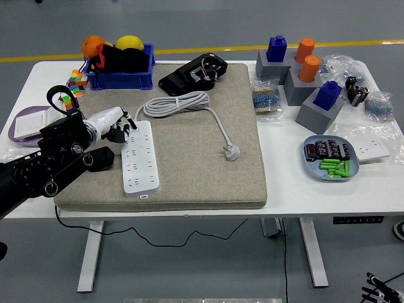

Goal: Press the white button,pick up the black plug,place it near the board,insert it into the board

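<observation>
A white power strip [140, 159] lies flat at the left of centre, long axis running up and down the frame. Its white cable [183, 104] coils above it, ending in a white plug [232, 152] lying near the middle.

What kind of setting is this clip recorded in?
Probably a robotics lab or workshop floor: a white height-adjustable table on grey industrial flooring with a yellow line, set with a test power strip and small parts.

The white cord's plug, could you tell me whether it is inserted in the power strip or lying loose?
Lying loose. The plug rests on the grey mat, well to the right of the power strip, with bare mat between them.
</observation>
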